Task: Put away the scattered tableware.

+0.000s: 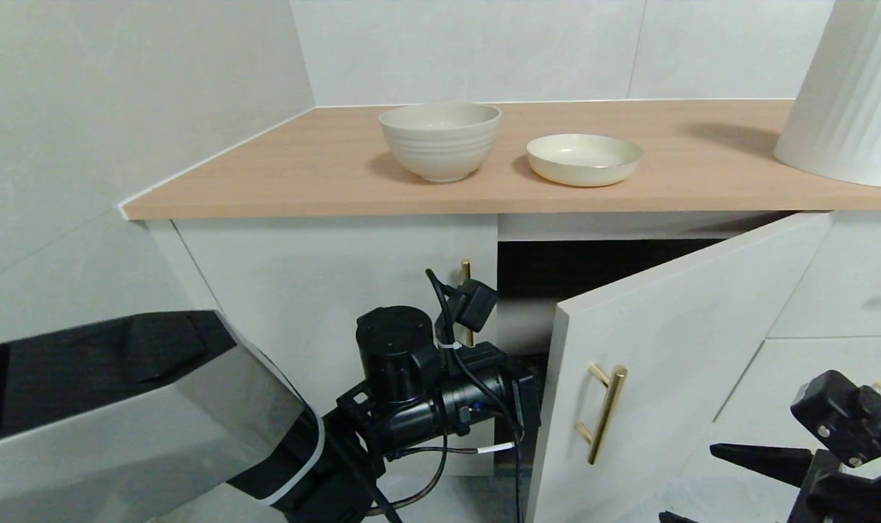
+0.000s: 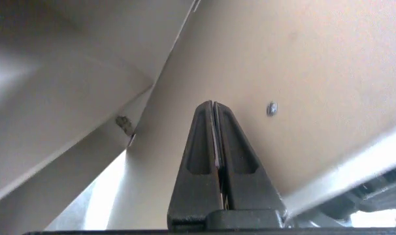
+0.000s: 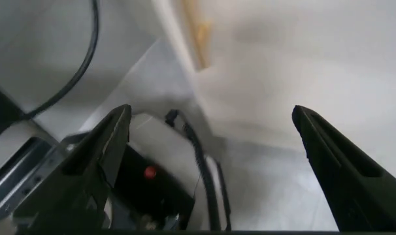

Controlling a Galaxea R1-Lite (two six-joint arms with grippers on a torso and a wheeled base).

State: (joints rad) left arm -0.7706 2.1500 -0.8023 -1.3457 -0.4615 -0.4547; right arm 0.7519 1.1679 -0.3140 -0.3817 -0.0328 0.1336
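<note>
Under the wooden countertop point(image 1: 302, 178), left gripper point(image 2: 213, 108), fingers together, is seemingly propping the white cabinet door point(image 1: 672, 327) open | ribbed cream ceramic bowl point(image 1: 440, 142) and shallow cream dish point(image 1: 584, 158) are waiting on top, unstored | right gripper point(image 3: 211, 117) is hovering low; fingers apart

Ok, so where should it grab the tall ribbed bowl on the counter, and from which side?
Probably the rim of the ribbed bowl, coming from above, with one finger inside and one outside. It stands upright with its mouth open, and its rounded sides look too wide to span. The near rim is likely best; the shallow dish sits apart on its right.
</note>
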